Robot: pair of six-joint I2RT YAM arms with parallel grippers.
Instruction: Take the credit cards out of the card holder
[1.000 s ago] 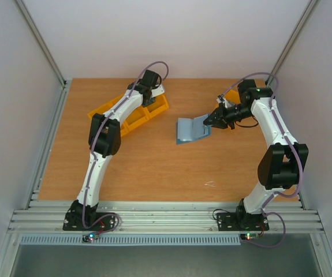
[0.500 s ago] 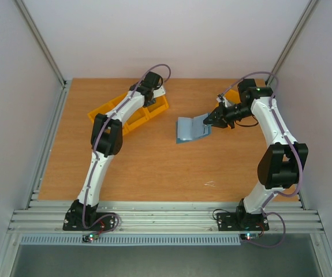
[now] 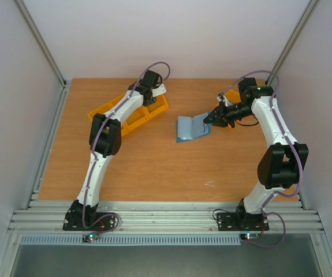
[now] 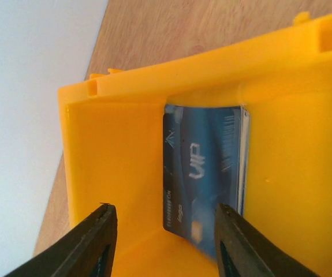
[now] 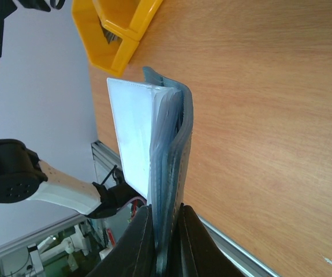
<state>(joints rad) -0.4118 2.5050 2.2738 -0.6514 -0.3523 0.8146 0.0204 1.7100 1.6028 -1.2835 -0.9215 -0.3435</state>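
Noted card holder (image 3: 191,128) held above worktop, right of yellow bin (image 3: 128,112), raised flap pinched by right end effector (image 3: 208,121). Noted left end effector (image 4: 164,210) spread over blue card (image 4: 203,173) lying inside bin. Hold pinch firm; keep pockets exposed for next pull.

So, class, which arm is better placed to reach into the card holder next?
Left, probably: the left gripper is open and empty over the blue card in the bin; the right gripper is shut on the card holder.

Orange-yellow plastic compartmented bin (image 3: 157,106) lies upper left of centre on brown wooden table (image 3: 154,167). Ribbed aluminium rail (image 3: 166,219) runs along the bottom.
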